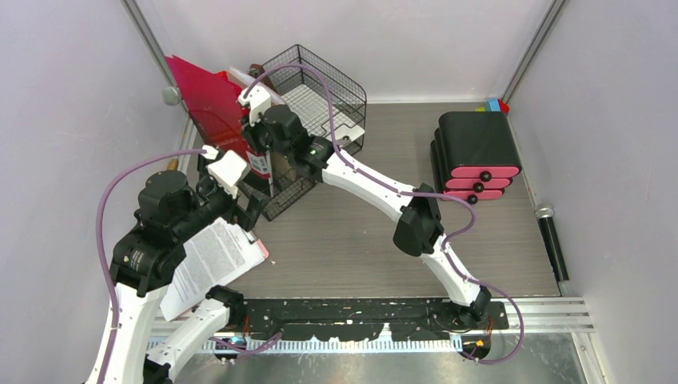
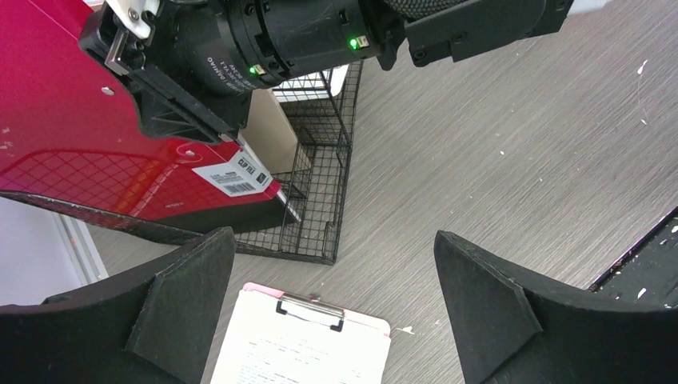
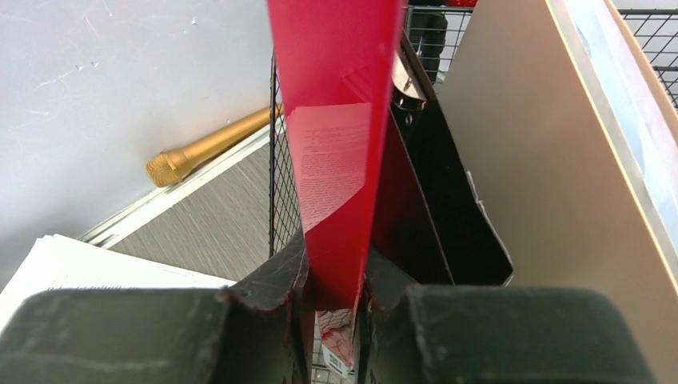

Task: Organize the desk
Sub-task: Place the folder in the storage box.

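Observation:
The desk [image 1: 360, 240] is grey wood-grain. My right gripper [image 3: 336, 288] is shut on the near end of a glossy red board [image 3: 340, 120], which stands on edge at the left side of a black wire-mesh rack [image 1: 320, 104]. From above, the red board [image 1: 209, 102] leans back toward the left wall with the right gripper [image 1: 257, 164] at its near end. My left gripper [image 2: 336, 312] hovers open with nothing in it, above the clip end of a pink clipboard [image 2: 300, 344] holding a printed sheet. In the top view the clipboard [image 1: 212, 264] lies partly under the left arm.
A beige folder [image 3: 560, 184] and a black sleeve [image 3: 432, 208] stand inside the rack. A gold microphone [image 3: 209, 146] lies by the left wall. A black drawer unit with pink fronts [image 1: 477, 152] sits back right, and a black microphone [image 1: 552, 240] lies along the right wall.

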You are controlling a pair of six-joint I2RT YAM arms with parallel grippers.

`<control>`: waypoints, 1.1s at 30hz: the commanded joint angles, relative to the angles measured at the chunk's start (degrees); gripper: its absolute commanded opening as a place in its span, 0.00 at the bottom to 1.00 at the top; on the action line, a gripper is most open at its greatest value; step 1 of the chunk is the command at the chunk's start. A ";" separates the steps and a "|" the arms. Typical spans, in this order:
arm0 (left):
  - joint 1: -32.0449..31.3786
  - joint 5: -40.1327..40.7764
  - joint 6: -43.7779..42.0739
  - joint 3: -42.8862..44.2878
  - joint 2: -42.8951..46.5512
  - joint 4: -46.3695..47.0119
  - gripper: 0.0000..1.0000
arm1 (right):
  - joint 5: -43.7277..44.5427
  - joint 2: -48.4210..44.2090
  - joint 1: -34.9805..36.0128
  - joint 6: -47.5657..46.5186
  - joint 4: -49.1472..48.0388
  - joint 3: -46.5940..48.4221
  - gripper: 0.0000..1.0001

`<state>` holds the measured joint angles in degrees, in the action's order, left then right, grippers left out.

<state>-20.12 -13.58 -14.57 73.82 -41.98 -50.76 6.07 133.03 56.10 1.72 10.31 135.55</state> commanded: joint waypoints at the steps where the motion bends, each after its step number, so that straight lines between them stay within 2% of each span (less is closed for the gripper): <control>1: 0.26 -1.31 -0.32 -0.16 0.64 2.90 0.99 | 2.40 0.56 0.48 0.91 -3.86 0.55 0.01; 5: 0.26 -1.57 -0.35 -0.01 0.83 2.85 0.99 | 3.33 0.56 0.53 1.15 -2.98 -1.25 0.05; 10: 0.26 -1.71 -0.44 -0.04 1.01 2.77 0.99 | 3.00 0.56 0.91 1.71 -2.41 -2.87 0.17; 15: 0.26 -1.80 -0.40 0.01 0.85 2.73 0.99 | 1.97 0.61 1.24 2.49 -1.55 -3.62 0.21; 18: 0.26 -1.80 -0.41 -0.08 0.93 2.64 0.99 | 1.81 0.82 1.29 2.64 -1.52 -3.16 0.14; 21: 0.26 -1.88 -0.37 -0.23 0.88 2.57 0.99 | 2.28 1.54 1.27 2.85 -1.80 -1.01 0.02; 33: 0.26 -1.91 -0.11 0.18 0.02 3.20 0.99 | 5.77 7.37 2.16 2.98 -3.51 13.80 0.01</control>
<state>-20.12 -14.57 -14.57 73.41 -41.41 -50.37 9.19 140.29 57.60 4.23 13.45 142.54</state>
